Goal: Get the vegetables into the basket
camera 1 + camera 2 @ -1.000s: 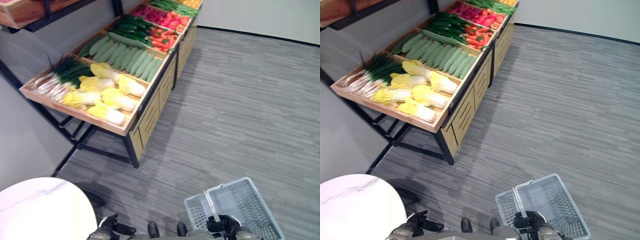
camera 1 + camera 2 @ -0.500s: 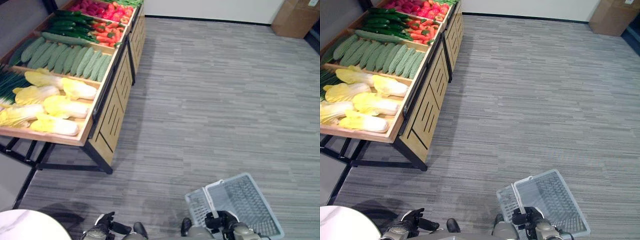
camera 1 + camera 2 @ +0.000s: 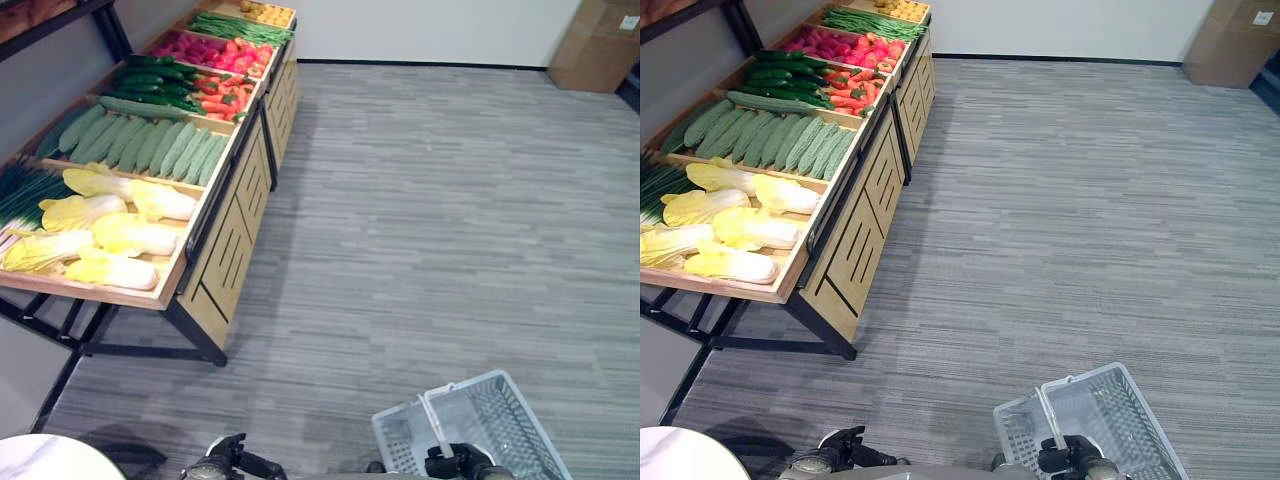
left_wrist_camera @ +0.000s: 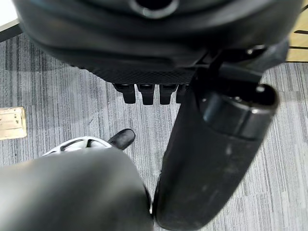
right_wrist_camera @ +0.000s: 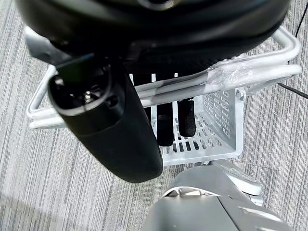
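Observation:
A wooden stand [image 3: 235, 230] at the left holds vegetables: pale yellow cabbages [image 3: 125, 235], scallions [image 3: 25, 190], light green gourds [image 3: 150, 145], dark cucumbers [image 3: 150, 78], red peppers [image 3: 220, 88] and green beans [image 3: 240, 27]. A pale grey plastic basket [image 3: 455, 395] hangs low at the lower right, away from the stand. My right hand [image 3: 455, 463] is shut on its handle [image 5: 231, 72], with the fingers [image 5: 166, 127] curled under the bars. No vegetable is visible inside the basket [image 5: 219, 115]. My left hand [image 3: 222, 462] hangs at the lower left, relaxed and holding nothing.
Grey striped carpet stretches between me and the stand. A cardboard box [image 3: 598, 45] stands against the far wall at the upper right. The edge of a white round table [image 3: 50, 460] is at the lower left corner.
The whole picture has shifted, so the camera has moved: the stand now sits further left and the round table has almost left the view. The right hand still holds the basket.

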`<state>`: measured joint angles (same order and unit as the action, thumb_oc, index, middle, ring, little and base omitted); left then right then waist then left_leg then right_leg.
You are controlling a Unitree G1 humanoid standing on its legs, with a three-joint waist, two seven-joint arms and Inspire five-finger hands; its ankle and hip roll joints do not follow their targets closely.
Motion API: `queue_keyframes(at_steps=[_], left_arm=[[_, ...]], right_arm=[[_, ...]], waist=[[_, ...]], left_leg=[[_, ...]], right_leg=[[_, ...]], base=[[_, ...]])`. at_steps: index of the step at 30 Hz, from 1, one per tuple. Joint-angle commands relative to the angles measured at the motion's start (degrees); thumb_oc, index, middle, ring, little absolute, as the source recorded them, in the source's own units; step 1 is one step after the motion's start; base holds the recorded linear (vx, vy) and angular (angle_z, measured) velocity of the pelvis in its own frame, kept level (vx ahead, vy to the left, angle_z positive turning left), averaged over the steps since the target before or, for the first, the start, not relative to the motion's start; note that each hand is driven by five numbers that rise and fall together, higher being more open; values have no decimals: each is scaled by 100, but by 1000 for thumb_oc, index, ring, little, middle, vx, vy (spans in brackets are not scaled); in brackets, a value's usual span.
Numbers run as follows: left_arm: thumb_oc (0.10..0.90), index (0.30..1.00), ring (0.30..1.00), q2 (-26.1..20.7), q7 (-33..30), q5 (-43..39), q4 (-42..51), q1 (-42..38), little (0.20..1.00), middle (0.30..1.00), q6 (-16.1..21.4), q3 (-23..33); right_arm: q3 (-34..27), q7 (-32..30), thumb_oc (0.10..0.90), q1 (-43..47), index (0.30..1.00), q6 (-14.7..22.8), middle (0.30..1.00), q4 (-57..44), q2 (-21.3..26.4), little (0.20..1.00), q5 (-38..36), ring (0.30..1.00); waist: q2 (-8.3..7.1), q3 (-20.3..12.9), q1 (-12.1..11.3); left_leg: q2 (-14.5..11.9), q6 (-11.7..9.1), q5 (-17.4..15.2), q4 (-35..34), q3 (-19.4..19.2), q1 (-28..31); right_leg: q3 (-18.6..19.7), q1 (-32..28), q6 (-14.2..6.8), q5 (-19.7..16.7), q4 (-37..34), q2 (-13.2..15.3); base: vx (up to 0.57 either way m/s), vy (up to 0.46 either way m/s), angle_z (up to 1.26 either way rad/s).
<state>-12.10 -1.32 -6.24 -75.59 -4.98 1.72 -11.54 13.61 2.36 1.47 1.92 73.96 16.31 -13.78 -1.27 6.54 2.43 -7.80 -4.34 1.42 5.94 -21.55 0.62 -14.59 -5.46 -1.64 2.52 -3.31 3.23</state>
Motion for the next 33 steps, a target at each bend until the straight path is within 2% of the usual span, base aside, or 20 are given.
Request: queue_keyframes(at_steps=[1, 5, 7, 12, 27, 30, 33], left_arm=[[900, 1000, 1000, 63, -67, -451, -114, -318, 1000, 1000, 70, -143], [900, 1000, 1000, 48, -10, -239, -158, -257, 1000, 1000, 55, -223], [900, 1000, 1000, 12, -5, -153, -175, -224, 1000, 1000, 42, -246], [900, 1000, 1000, -104, -24, -81, -129, -245, 1000, 1000, 60, -223], [900, 1000, 1000, -177, -67, 44, -116, -251, 1000, 1000, 71, -202], [900, 1000, 1000, -211, -85, 99, -62, -280, 1000, 1000, 79, -237], [900, 1000, 1000, -268, -99, 117, -17, -311, 1000, 1000, 69, -234]], right_arm=[[-34, 103, 400, 363, 300, 156, 300, 77, 68, 300, -268, 300], [-112, 133, 400, 323, 300, 106, 300, 148, 96, 300, -196, 300], [-128, 108, 400, 315, 300, 109, 300, 196, 76, 300, -149, 300], [-52, 132, 400, 343, 300, 99, 300, 192, -9, 300, -76, 300], [-99, 110, 400, 322, 300, 70, 300, 286, -43, 300, -24, 300], [-143, 83, 400, 350, 300, 67, 300, 269, 10, 300, -51, 300], [-141, 64, 400, 395, 300, 64, 300, 248, 78, 300, -15, 300]], waist=[[-22, 353, -92], [88, 208, -27], [123, 180, -25], [125, 246, -81], [93, 237, -125], [95, 304, -107], [104, 439, -124]], left_leg=[[704, 188, -371, 107, 1076, -168], [726, 419, -536, -401, 806, 68], [760, 477, -515, -573, 713, 194], [827, 615, -628, -623, 541, 320], [962, 774, -741, -824, 427, 491], [1000, 863, -831, -746, 408, 453], [1020, 955, -910, -690, 348, 421]], right_leg=[[341, 100, -183, -88, -30, 40], [495, 251, -283, -96, 83, 78], [576, 272, -304, -90, 195, 105], [824, 389, -375, -89, 378, 141], [1032, 438, -591, -250, 362, 192], [1117, 633, -664, -268, 769, 208], [1142, 1032, -752, -321, 1469, 205]], base=[[-41, 57, -22], [75, 139, -24], [105, 184, -42], [56, 152, -28], [37, 84, -10], [42, 138, -12], [26, 163, -27]])
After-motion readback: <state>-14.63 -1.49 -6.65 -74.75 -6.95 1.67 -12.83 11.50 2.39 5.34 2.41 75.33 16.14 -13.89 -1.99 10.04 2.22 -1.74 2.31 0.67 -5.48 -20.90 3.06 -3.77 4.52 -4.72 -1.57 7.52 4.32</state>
